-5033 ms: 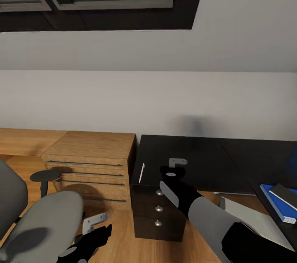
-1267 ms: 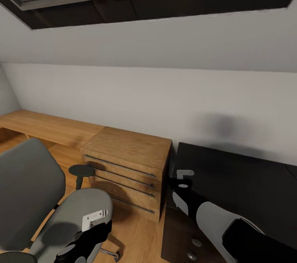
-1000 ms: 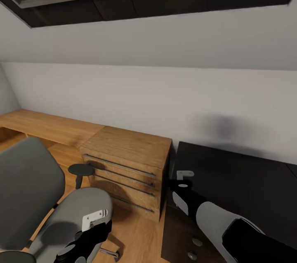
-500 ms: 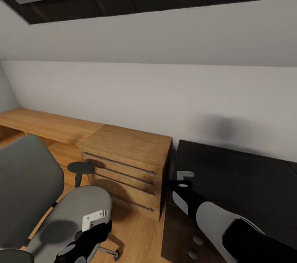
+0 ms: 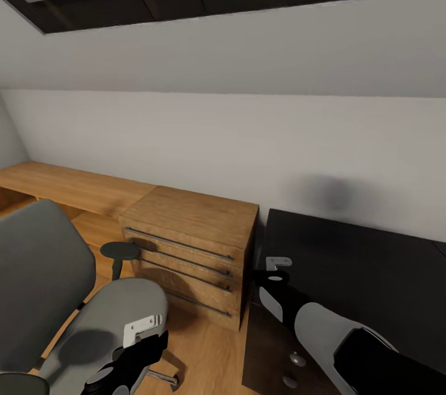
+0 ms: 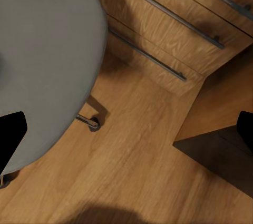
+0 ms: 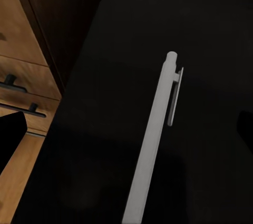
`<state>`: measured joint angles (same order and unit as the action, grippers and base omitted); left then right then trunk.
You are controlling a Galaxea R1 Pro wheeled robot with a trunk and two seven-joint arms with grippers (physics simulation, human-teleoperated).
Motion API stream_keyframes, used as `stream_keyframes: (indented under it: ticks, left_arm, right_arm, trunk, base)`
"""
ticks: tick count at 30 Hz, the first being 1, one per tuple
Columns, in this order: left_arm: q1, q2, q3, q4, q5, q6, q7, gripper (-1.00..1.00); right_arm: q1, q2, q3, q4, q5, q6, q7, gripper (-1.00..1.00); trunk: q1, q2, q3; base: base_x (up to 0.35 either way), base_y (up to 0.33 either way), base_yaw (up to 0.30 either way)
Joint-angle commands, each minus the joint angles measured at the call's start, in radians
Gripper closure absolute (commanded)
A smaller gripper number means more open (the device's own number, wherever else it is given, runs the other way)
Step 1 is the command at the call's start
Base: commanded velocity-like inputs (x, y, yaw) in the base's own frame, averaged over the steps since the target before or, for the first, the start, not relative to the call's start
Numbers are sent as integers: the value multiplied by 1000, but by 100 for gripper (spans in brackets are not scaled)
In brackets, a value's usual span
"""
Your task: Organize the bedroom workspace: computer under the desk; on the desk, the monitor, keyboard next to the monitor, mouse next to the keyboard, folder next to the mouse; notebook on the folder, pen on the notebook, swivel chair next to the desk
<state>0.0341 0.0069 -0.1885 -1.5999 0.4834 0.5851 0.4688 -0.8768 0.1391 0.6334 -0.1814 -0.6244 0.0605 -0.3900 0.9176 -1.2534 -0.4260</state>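
Right gripper (image 7: 132, 124) (jaws apart) above pen (image 7: 153, 134) on desk (image 7: 211, 34).

The head camera looks forward at the sloped wall. Both wrist cameras look straight down and close: left over the floor (image 6: 142, 171), right over the table (image 7: 174, 13); each shares the oak cabinet (image 5: 198, 221).

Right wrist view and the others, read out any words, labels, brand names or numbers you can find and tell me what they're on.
None: no readable text in any view.
The pen lying on the desk: plain white barrel, no print.
The oak drawer cabinet: bar handles only, no labels.
The swivel chair: plain grey padding, no tag.
The left gripper and right gripper: no markings that can be made out.
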Motion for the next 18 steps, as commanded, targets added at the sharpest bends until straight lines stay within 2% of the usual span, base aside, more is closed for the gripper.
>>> stream_keyframes:
  ticks: [1,5,12,18]
  left_arm:
    - [0,1,-2,-2,10,1,10,-100]
    - [0,1,-2,-2,10,1,10,-100]
    - [0,1,-2,-2,11,1,10,-100]
    - [0,1,-2,-2,11,1,10,-100]
  right_arm:
    - [-1,0,8,-2,-4,7,-7,-100]
    - [-1,-2,8,0,-8,10,-9,-100]
    - [-2,-21,3,0,-50,56,-14,-100]
    - [-2,-30,1,0,-65,67,-15,-100]
  trunk:
    - [0,-1,-1]
    - [0,-1,-1]
    - [0,-1,-1]
    - [0,-1,-1]
  base:
    - [0,0,0]
    - [0,0,0]
    - [0,0,0]
    - [0,0,0]
